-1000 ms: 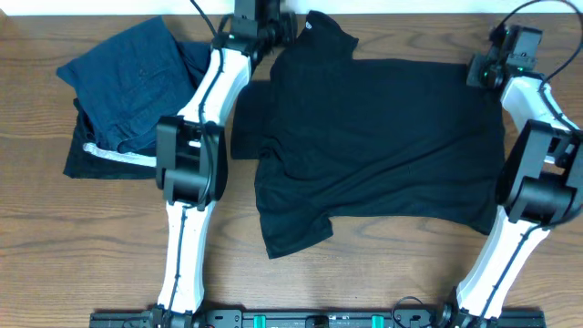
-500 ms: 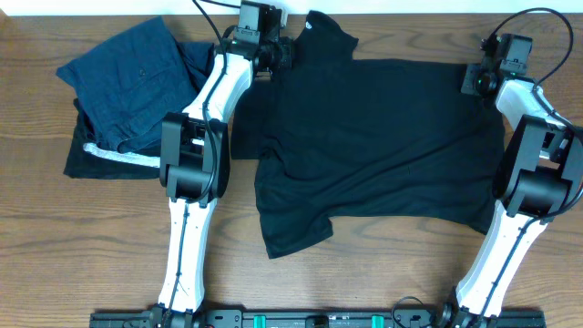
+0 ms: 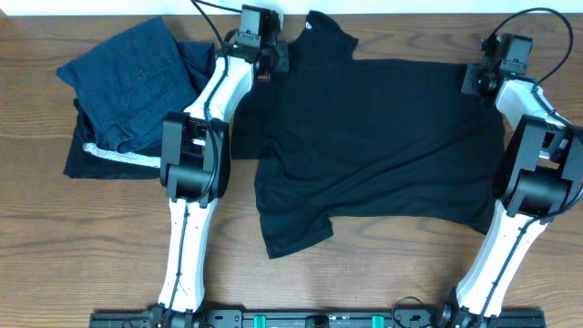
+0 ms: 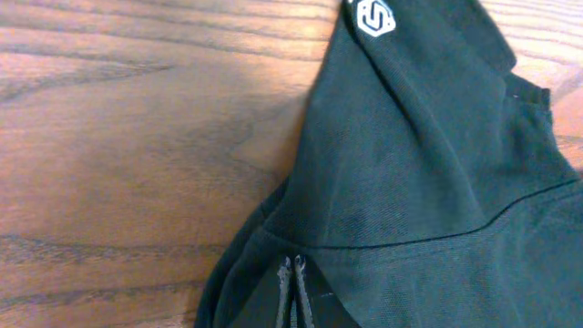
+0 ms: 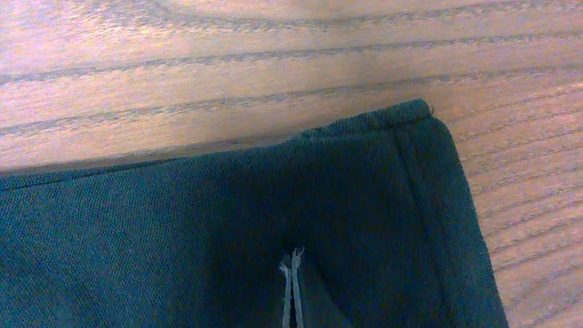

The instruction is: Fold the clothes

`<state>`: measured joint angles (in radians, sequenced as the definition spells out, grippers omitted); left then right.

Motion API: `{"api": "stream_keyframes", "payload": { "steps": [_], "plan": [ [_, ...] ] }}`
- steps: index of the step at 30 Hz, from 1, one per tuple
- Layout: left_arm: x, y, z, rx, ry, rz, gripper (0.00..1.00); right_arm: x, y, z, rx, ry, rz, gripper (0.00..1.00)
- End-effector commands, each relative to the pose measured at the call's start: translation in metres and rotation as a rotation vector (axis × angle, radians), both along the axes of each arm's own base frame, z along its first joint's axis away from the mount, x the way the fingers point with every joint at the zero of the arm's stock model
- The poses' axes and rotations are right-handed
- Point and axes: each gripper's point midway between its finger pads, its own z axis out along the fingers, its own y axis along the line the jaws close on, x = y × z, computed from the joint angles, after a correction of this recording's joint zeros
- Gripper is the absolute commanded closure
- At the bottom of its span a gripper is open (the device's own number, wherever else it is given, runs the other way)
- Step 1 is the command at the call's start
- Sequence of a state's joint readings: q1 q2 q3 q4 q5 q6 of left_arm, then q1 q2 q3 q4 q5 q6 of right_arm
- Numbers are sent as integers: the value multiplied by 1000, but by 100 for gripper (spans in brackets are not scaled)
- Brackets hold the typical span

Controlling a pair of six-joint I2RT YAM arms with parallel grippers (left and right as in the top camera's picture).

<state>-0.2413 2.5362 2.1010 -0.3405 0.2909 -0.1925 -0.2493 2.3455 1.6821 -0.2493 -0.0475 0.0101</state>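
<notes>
My left arm has edged inward over the last second: my left hand (image 4: 293,273) has slid from the far edge of the bench (image 3: 91,237) onto the shoulder of the black top (image 3: 383,146), beside its collar (image 3: 323,32), and my right hand (image 5: 291,264) has only come down at the far right corner of the cloth. The top itself looks unmoved. It lies spread across the middle and right of the bench, collar toward the left, with its near left sleeve sticking out toward the near edge. Each hand has its fingertips pressed fully together, low against the fabric; I cannot tell whether either one has any cloth pinched. From the left wrist I can see a small white hexagon logo (image 4: 371,16) printed on the sleeve, enclosing an S-like mark; no other writing is readable. From the right wrist I see the stitched hem corner (image 5: 426,111) lying flat on the wood, just beyond the fingertips. On the left of the bench, apart from the top, sit folded navy garments (image 3: 127,82) on a black piece with a silvery-white stripe (image 3: 109,157).
</notes>
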Motion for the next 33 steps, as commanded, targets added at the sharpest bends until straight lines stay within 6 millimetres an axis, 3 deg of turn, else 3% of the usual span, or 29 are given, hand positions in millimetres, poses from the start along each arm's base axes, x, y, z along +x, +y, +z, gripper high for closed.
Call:
{"api": "stream_keyframes", "payload": {
  "steps": [1,4,9,19,25,29,32,33],
  "plan": [
    [-8,-6,-18,27,16,-18,94,-4,-3,-15,-15,35,1,99],
    [-9,-8,-23,33,10,-18,94,-4,-3,-16,-15,36,1,99],
    [-9,10,-37,121,14,48,94,-6,-4,-17,-19,45,-4,99],
    [-7,45,-46,202,29,134,94,-18,-35,-18,-113,86,-95,99],
    [-10,46,-48,206,44,133,94,-21,-47,-18,-109,85,-115,99],
    [0,38,-29,188,-15,130,94,-20,-47,-17,-111,78,-115,99],
    [9,35,10,166,-83,134,94,-16,-49,-8,-116,57,-117,99],
    [10,34,35,155,-117,138,94,-14,-49,-1,-117,45,-119,99]
  ]
}}
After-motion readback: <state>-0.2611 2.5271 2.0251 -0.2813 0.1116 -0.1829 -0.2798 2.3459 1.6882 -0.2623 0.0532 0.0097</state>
